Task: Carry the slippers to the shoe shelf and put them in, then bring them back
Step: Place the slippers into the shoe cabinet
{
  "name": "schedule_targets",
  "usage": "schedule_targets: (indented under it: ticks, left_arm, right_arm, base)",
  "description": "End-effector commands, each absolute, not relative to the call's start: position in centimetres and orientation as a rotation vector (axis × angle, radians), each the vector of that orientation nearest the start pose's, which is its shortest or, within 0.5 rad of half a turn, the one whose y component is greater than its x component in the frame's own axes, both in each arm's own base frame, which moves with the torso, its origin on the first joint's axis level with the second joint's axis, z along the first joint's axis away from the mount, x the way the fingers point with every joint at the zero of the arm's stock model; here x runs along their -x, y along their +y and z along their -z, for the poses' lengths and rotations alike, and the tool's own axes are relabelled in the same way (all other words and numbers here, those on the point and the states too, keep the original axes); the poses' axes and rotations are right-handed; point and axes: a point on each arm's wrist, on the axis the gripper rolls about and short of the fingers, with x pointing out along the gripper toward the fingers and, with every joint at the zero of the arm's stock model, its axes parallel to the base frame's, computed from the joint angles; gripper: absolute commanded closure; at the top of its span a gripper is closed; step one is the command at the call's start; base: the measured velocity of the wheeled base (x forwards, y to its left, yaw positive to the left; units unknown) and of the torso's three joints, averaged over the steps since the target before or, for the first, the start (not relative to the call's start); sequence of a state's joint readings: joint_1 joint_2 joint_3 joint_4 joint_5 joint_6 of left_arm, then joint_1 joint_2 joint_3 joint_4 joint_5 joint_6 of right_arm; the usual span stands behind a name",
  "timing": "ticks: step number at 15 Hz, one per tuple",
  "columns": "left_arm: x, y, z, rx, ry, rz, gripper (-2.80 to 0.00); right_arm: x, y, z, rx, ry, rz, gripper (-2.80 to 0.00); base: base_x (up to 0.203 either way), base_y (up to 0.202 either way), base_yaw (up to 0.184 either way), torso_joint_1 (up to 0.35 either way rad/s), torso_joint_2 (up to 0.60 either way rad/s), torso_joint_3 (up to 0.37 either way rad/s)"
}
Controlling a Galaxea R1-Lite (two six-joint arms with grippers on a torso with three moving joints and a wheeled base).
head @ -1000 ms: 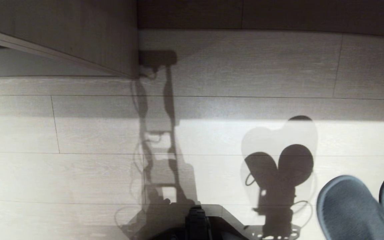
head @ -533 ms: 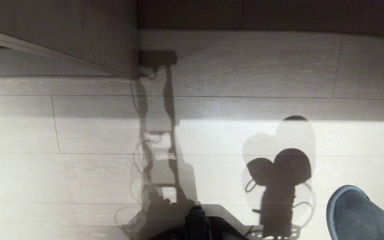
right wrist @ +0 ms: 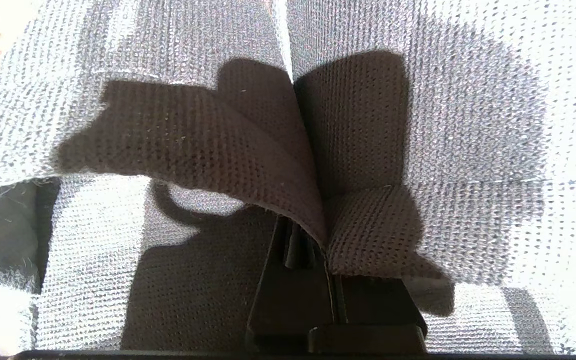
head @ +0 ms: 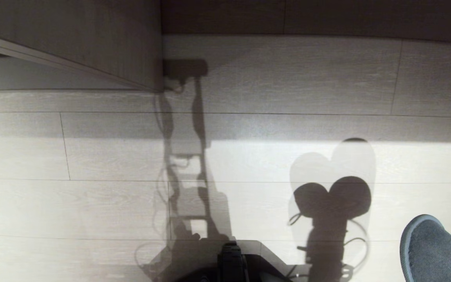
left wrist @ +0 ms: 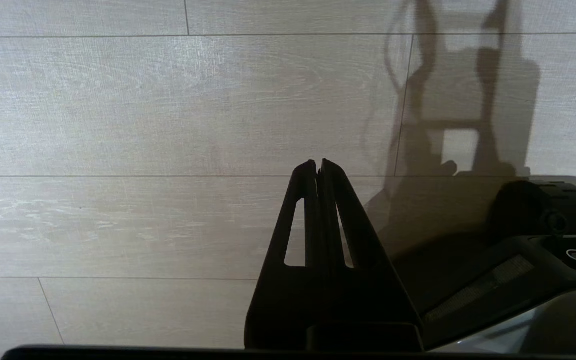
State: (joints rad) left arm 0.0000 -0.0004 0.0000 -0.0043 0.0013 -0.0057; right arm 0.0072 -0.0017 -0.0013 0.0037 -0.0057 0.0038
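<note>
The toe of one dark fabric slipper (head: pixel 433 250) pokes into the head view at the bottom right, held above the pale floor. In the right wrist view both slippers (right wrist: pixel 178 130) hang side by side, and my right gripper (right wrist: pixel 318 235) is shut on their pinched upper edges, its tips buried in the fabric. A heart-shaped shadow of the pair (head: pixel 333 196) falls on the floor. My left gripper (left wrist: pixel 317 162) is shut and empty, parked low over the floorboards. The shoe shelf is out of view.
A pale wood-grain cabinet panel (head: pixel 92 39) stands at the far left, with a dark baseboard (head: pixel 307 15) along the far wall. My own base (head: pixel 231 260) shows at the bottom centre, and its tall shadow (head: pixel 186 156) runs up the floor.
The held slippers have drifted down and right in the head view; the second slipper has slid out of it. Their floor shadow shifted slightly. The left arm has stayed still.
</note>
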Motion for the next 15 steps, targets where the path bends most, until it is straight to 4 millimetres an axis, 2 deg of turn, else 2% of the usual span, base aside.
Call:
schedule_targets:
  ticks: [1, 15]
  left_arm:
    - [2.28, 0.00, -7.60, 0.006, -0.005, -0.002, 0.00]
    - [2.28, 0.00, -7.60, 0.006, -0.005, -0.002, 0.00]
  right_arm:
    - [2.27, -0.03, -7.47, -0.005, 0.005, -0.002, 0.00]
    - [2.27, -0.03, -7.47, -0.005, 0.005, -0.002, 0.00]
  base:
    - [0.000, 0.000, 0.000, 0.000, 0.00, 0.000]
    - [0.000, 0.000, 0.000, 0.000, 0.00, 0.000]
